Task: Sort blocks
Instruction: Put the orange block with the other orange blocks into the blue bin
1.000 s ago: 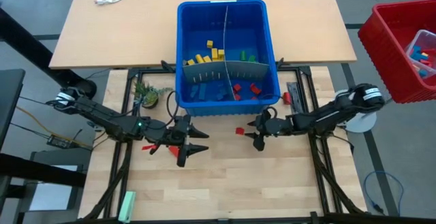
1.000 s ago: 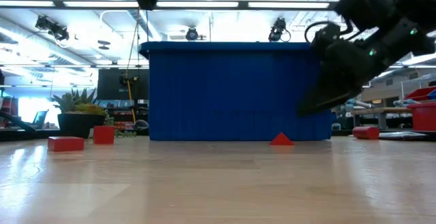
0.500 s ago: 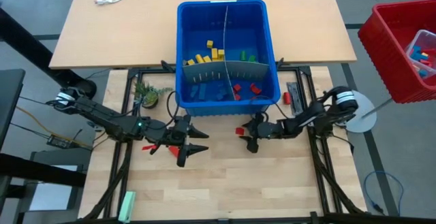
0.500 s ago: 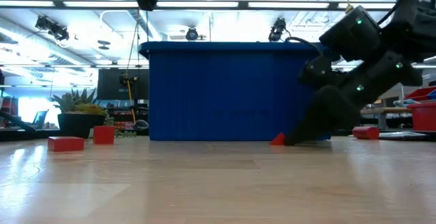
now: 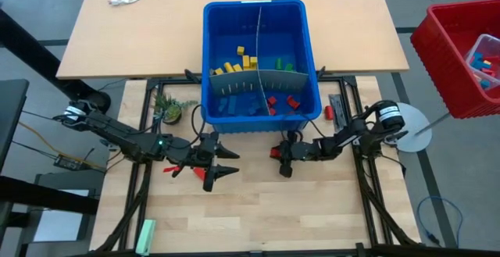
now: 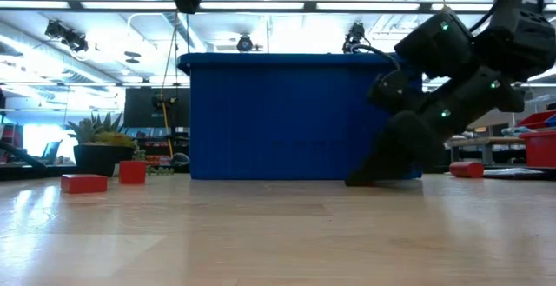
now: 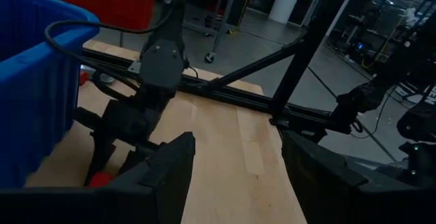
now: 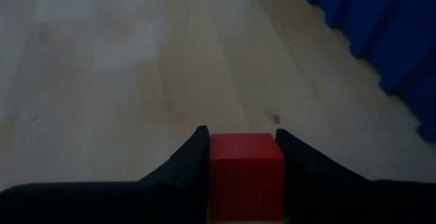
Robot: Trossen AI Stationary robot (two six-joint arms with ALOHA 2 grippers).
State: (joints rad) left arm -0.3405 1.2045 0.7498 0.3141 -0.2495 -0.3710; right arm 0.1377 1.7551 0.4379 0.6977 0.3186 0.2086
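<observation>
Red block (image 8: 245, 173) sits squarely between the two fingers (image 8: 184, 163) of the right claw (image 5: 283, 157), which press against its opposite sides: the claw is clamped on it, down at the desk (image 5: 312, 210) just in front of the blue bin (image 5: 308, 46). Only two faces of the block show in the right wrist view, so its long axis cannot be told. Two more red blocks (image 6: 84, 182) lie on the desk at the left of the low view, beside a small potted plant (image 5: 168, 110). Inside the bin lie sorted blocks, too many to count: yellow ones (image 5: 234, 63), green ones (image 5: 283, 65), blue ones (image 5: 234, 105) and red ones (image 5: 283, 101). The left claw (image 5: 225, 163) waits left of the bin's front, its fingers spread apart with nothing between them.
</observation>
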